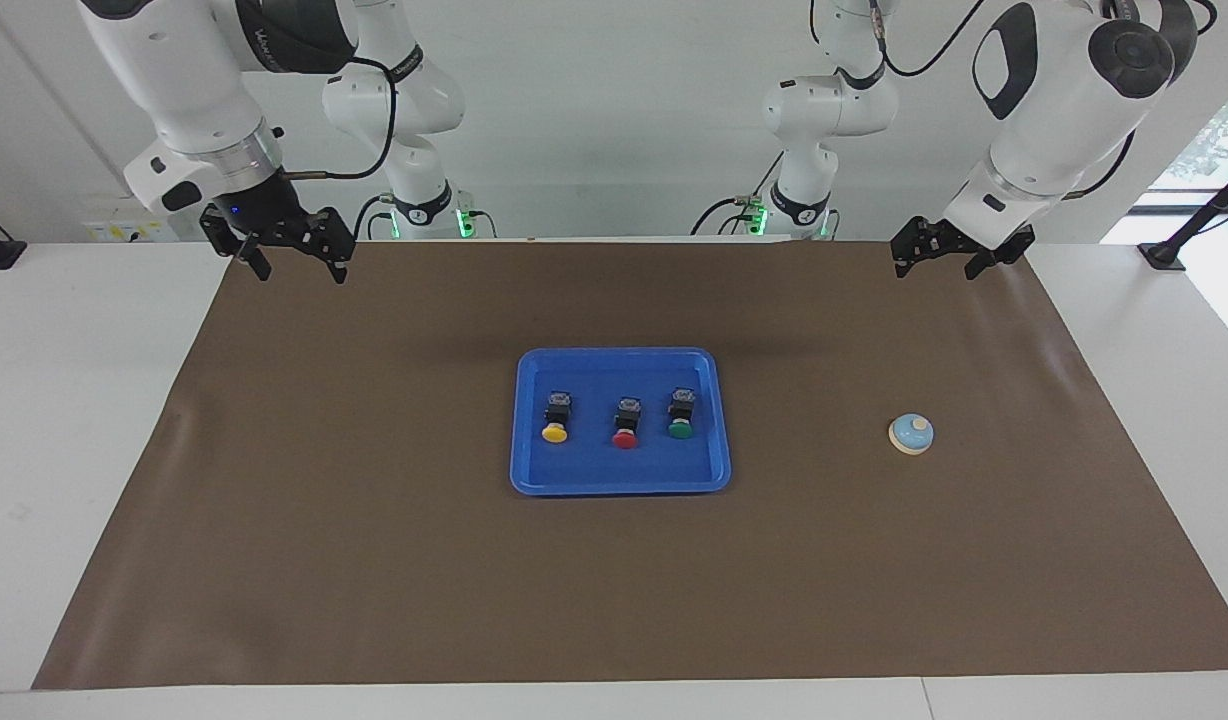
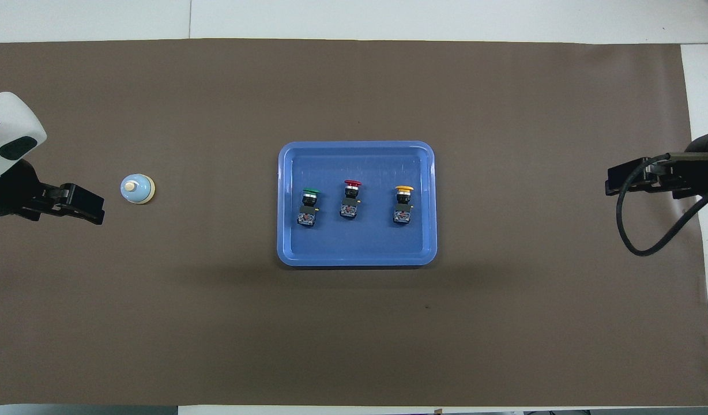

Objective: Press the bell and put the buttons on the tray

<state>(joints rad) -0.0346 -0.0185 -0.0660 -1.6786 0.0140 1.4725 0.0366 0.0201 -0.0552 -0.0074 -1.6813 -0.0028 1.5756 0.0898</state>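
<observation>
A blue tray lies in the middle of the brown mat. Three buttons lie in it in a row: yellow, red and green. The light blue bell stands on the mat toward the left arm's end. My left gripper hangs open and empty over the mat's edge at that end, apart from the bell. My right gripper hangs open and empty over the mat's edge at the right arm's end.
The brown mat covers most of the white table. Both arm bases stand at the robots' edge. A cable loops from the right wrist.
</observation>
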